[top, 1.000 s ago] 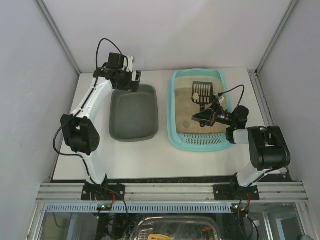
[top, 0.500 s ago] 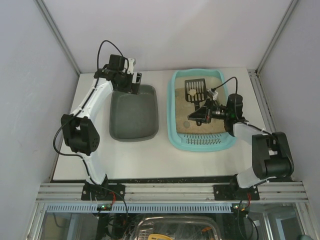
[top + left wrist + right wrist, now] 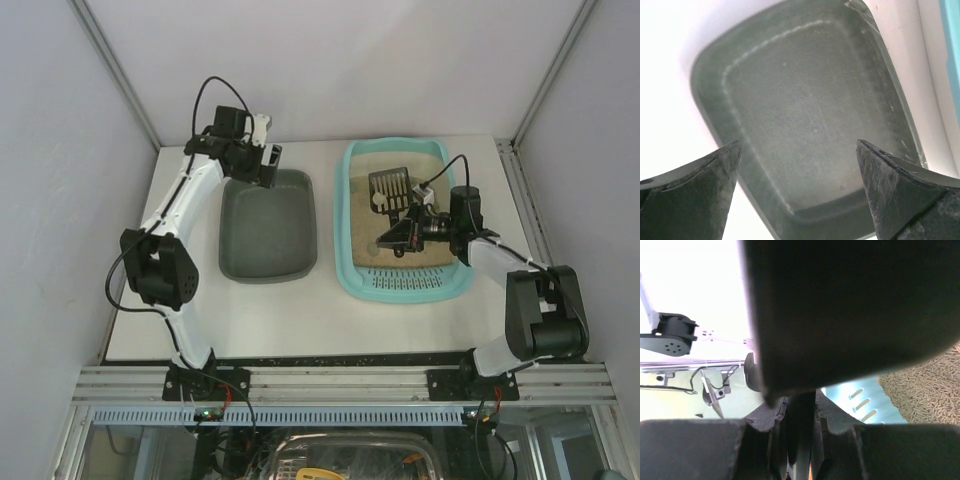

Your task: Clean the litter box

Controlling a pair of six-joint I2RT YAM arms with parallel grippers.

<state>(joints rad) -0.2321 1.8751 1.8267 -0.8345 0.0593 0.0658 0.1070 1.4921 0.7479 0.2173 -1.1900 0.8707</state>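
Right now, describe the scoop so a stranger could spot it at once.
On the white table, find the turquoise litter box, right of the grey tray. Over its sand is the scoop, held by the right gripper. It is the only flat black head with slots.

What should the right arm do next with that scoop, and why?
Probably lower the black scoop into the litter and drag it through: the right gripper is shut on its handle over the litter box, and the grey tray holds nothing.
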